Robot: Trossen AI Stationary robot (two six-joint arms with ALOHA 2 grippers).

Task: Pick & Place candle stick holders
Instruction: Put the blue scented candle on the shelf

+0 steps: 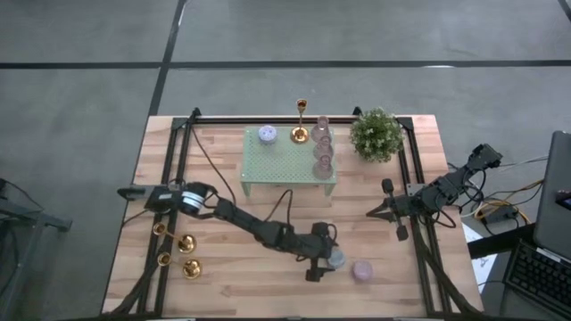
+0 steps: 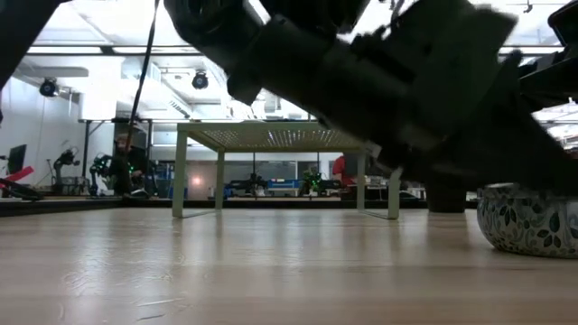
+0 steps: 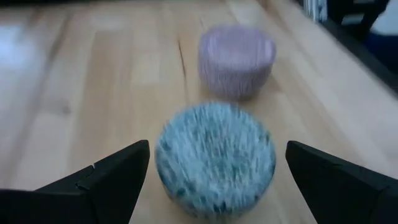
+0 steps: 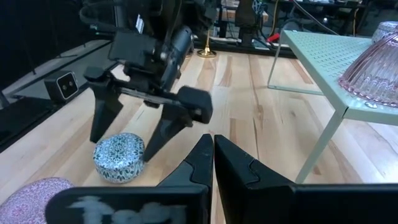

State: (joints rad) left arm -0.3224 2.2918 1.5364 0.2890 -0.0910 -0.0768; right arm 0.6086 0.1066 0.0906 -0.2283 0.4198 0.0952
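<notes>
The left gripper [image 1: 326, 264] is stretched far out over the table [image 1: 232, 276], and its fingers [image 4: 106, 115] are spread wide, with nothing held. Between them, on the wood, a blue patterned candle [image 3: 214, 158] is seen, flanked by one finger on each side; whether the fingers touch it cannot be told. Just beyond the gripper a lilac candle [image 3: 237, 59] is found, close to the blue one but apart from it.

The candle holders are placed well away from this gripper. Two of them [image 1: 178, 254] are gathered back by the left arm's base, near the table's left edge. One more holder [image 1: 301, 120] stands upright on the green rack [image 1: 285, 160], which is set ahead of the gripper, across the table. On the same rack a small lilac candle [image 1: 267, 135] and pink glass pieces [image 1: 322, 147] are also seen. A potted plant [image 1: 376, 134] sits just beside the rack's right end.

The right gripper [image 1: 373, 212] is raised over the table's right side, pointed toward the left gripper, with its fingers [image 4: 239, 165] pressed together on nothing.
</notes>
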